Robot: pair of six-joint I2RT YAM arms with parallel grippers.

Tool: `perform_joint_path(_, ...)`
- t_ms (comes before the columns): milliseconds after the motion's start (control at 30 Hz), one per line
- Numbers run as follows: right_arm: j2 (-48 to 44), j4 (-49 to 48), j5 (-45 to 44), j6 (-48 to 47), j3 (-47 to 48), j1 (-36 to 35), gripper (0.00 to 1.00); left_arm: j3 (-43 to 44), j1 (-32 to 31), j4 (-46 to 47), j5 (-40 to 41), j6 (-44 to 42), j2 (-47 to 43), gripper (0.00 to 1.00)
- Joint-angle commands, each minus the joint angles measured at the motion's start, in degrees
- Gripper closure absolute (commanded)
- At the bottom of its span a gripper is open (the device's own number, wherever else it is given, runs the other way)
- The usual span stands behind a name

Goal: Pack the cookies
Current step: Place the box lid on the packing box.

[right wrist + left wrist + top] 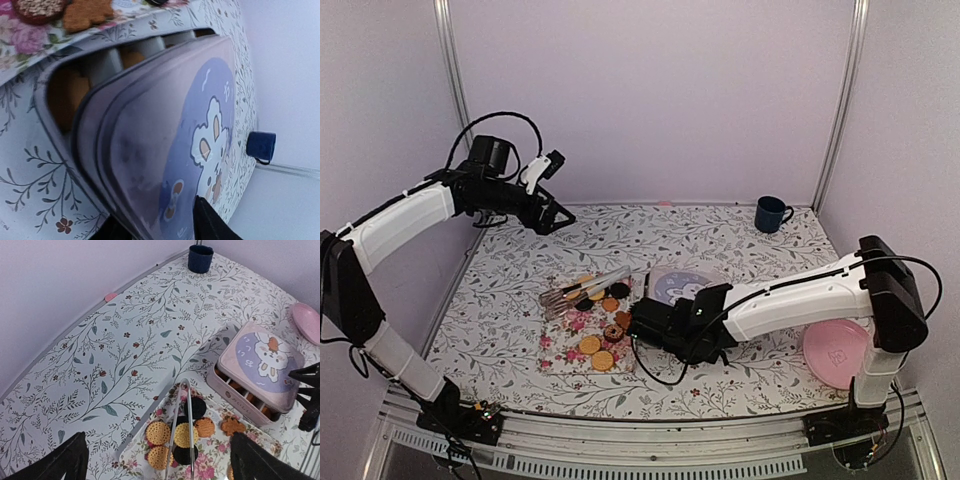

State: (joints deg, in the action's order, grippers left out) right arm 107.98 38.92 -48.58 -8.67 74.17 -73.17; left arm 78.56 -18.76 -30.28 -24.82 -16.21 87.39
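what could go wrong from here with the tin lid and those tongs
1. The lid sits askew on the tin, leaving a gap along one side. The right gripper is close beside it and might knock it off or jam it crooked.
2. The tongs lie across the cookies on the floral tray; dragging them out carelessly may scatter some.

Round golden and dark cookies [590,345] lie on the rectangular floral tray [552,345], metal tongs [582,290] across them. The pink bunny-lidded tin [670,280] sits just beside the tray at 2 o'clock. The dark blue mug [772,213] stands beyond the tin at 1 o'clock. The round pink plate [835,352] lies at the tray's 3 o'clock.
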Motion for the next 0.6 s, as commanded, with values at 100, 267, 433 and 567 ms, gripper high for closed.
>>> perform_joint_path(100,4.07,-0.83,13.79,5.65,0.85,-2.55,0.48,-1.71,-3.85,1.41,0.35,-0.76,4.1,0.01)
perform_joint_path(267,3.99,-0.77,17.95,5.85,1.5,-2.52,0.32,-1.25,-5.97,1.17,0.4,-0.5,7.17,0.01)
perform_joint_path(433,-0.44,0.38,21.56,5.01,0.79,-2.68,0.23,-1.13,-7.53,2.25,-0.43,0.03,9.44,0.01)
perform_joint_path(567,-3.7,1.94,25.27,4.31,2.6,-2.67,0.2,-0.7,-8.32,3.02,-1.46,0.69,11.5,0.01)
